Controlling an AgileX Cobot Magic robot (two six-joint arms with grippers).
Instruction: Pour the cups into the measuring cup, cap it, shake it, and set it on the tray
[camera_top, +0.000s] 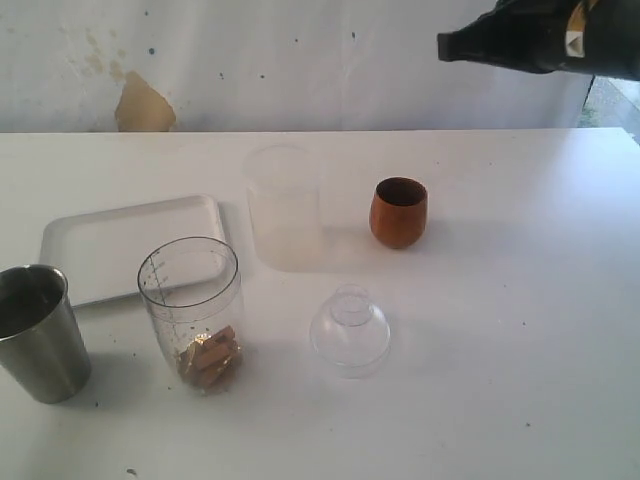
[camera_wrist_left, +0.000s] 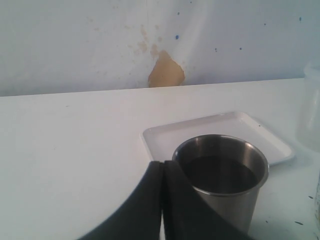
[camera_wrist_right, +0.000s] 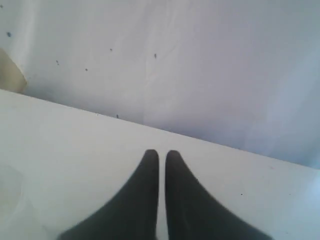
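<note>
Exterior view: one tall clear plastic measuring cup (camera_top: 190, 300) stands near the front, tan pieces lying in its bottom. Just beside it stands one tapered steel tumbler (camera_top: 38, 335), and behind both lies one flat white tray (camera_top: 110, 245). One rounded brown wooden cup (camera_top: 398, 212), one frosted translucent cup (camera_top: 285, 205) and one clear dome lid (camera_top: 350, 330) stand apart. A black arm (camera_top: 530, 35) hangs high at the far right.

Left wrist view: the left gripper (camera_wrist_left: 162, 165) is pressed together and empty, beside the tumbler's rim. The tumbler holds a dark liquid.

Right wrist view: the right gripper (camera_wrist_right: 162, 155) is closed on nothing, above bare table.

Pouring seems at least partly done. Whether the wooden cup is empty I cannot tell. If it is, the next move is to open the jaws and pick up the lid.
</note>
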